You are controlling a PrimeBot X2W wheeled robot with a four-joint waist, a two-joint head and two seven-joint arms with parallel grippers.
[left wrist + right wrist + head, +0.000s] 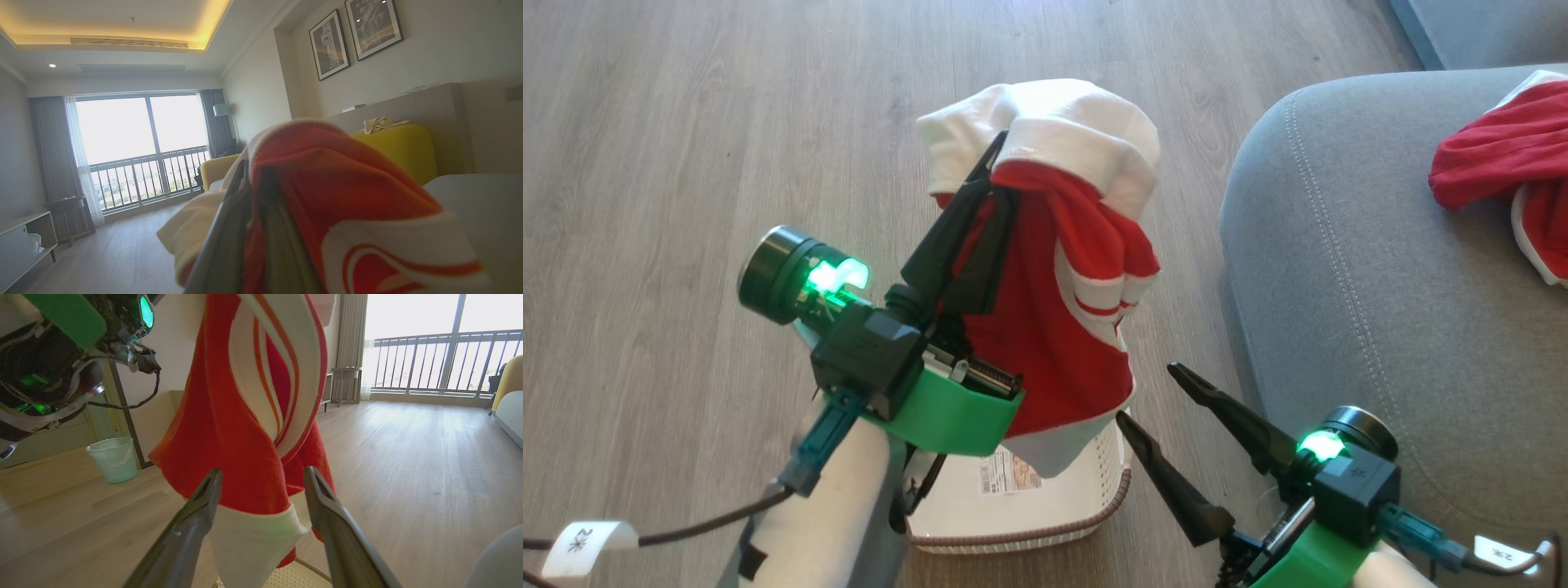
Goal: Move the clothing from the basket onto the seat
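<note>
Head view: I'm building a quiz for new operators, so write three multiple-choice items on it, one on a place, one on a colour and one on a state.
1. Where does the loose red garment lie?
A. on the floor
B. on the grey seat
C. over the robot's forearm

2. What colour is the trim on the held garment?
A. white
B. blue
C. black

3. The left end effector is:
A. open, above the cloth
B. shut on the held garment
C. shut on nothing

Answers:
1. B: it rests on the cushion at the right of the view.
2. A: white bands and a white hem run along the red cloth.
3. B: its dark fingers pinch the cloth, which hangs down from them.
</note>
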